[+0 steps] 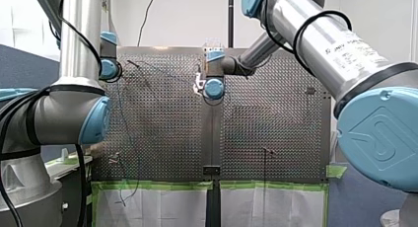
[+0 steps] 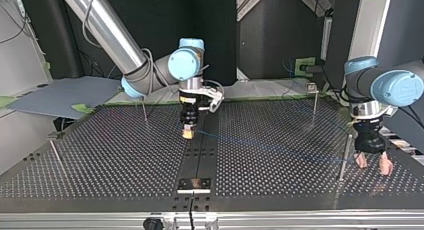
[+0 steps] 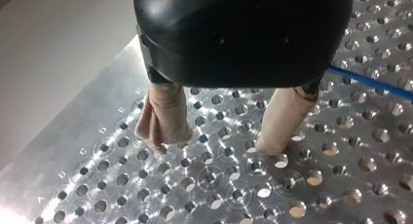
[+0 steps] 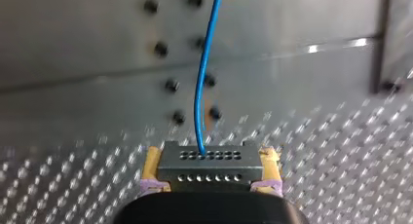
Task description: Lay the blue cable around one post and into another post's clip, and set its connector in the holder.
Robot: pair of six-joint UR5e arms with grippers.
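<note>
My right gripper is clamped on the dark grey rectangular connector block, with the thin blue cable rising out of it. It hangs over the perforated metal table's middle strip, and the small metal holder plate, nearer in the top view, hasn't got the connector yet. My left gripper stands spread, its beige pads gripping nothing. The cable runs right to a thin metal post, but I can't confirm the routing there. Seating is left to do.
</note>
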